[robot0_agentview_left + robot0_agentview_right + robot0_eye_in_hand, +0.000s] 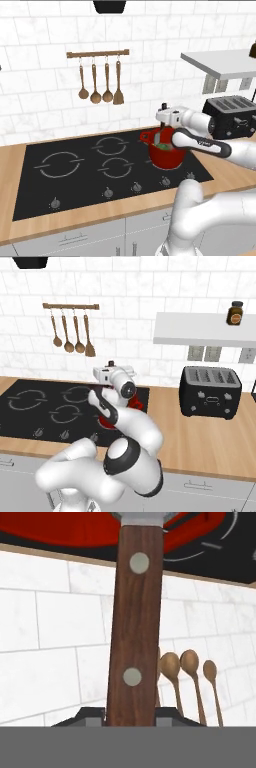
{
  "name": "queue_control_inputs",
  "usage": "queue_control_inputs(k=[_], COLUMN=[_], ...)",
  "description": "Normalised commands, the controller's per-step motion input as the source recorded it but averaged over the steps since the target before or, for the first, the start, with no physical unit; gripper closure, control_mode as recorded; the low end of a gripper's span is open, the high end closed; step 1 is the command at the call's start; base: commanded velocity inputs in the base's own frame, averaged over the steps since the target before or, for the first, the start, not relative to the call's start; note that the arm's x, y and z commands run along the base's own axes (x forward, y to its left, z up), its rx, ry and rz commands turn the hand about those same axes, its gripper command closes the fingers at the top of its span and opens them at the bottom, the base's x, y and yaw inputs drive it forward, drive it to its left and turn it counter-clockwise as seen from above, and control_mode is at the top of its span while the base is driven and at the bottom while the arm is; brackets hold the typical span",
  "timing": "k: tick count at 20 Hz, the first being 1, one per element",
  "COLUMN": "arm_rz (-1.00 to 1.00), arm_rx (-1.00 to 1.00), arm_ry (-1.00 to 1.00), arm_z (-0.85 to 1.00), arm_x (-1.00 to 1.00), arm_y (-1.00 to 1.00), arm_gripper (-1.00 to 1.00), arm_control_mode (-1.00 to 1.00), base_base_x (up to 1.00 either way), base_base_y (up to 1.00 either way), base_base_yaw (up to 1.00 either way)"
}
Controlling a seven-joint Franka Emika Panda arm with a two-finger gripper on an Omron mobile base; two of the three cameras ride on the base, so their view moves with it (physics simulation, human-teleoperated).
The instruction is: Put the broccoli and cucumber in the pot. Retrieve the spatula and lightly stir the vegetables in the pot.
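Flat light-grey metal spatula with slim dark-brown riveted handle (134, 627) sits between my finger tips; my gripper (131, 714) closed on handle. Blade end reaches down into round deep red pot (166, 156) on right side of black glass cooktop (75, 175). Green vegetable pieces (164, 146) lie inside pot. Spatula looks stiff and light, smooth wood maybe slippery; I judge grip near middle of handle best. Wooden spoons (95, 90) hang on wall rail behind.

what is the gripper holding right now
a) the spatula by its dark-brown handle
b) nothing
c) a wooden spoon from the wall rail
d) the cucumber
a: in the hand view the gripper is shut on the spatula's brown riveted handle, which points toward the pot.
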Motion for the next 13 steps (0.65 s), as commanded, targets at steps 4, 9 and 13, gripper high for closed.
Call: queue_control_inputs(k=[4,9,13], arm_rz=[0.0,-0.02,-0.06], arm_rx=[0.0,-0.02,-0.07], arm_ry=[0.0,0.08,0.19], arm_z=[-0.15,0.0,0.02], arm_x=[0.02,-0.12,-0.17], arm_y=[0.0,-0.16,-0.36], arm_gripper=[1.0,1.0,1.0], arm_control_mode=[-1.0,-1.0,-1.0], base_base_x=[0.0,0.0,0.0], base_base_y=[0.0,0.0,0.0], base_base_yaw=[0.0,0.0,0.0])
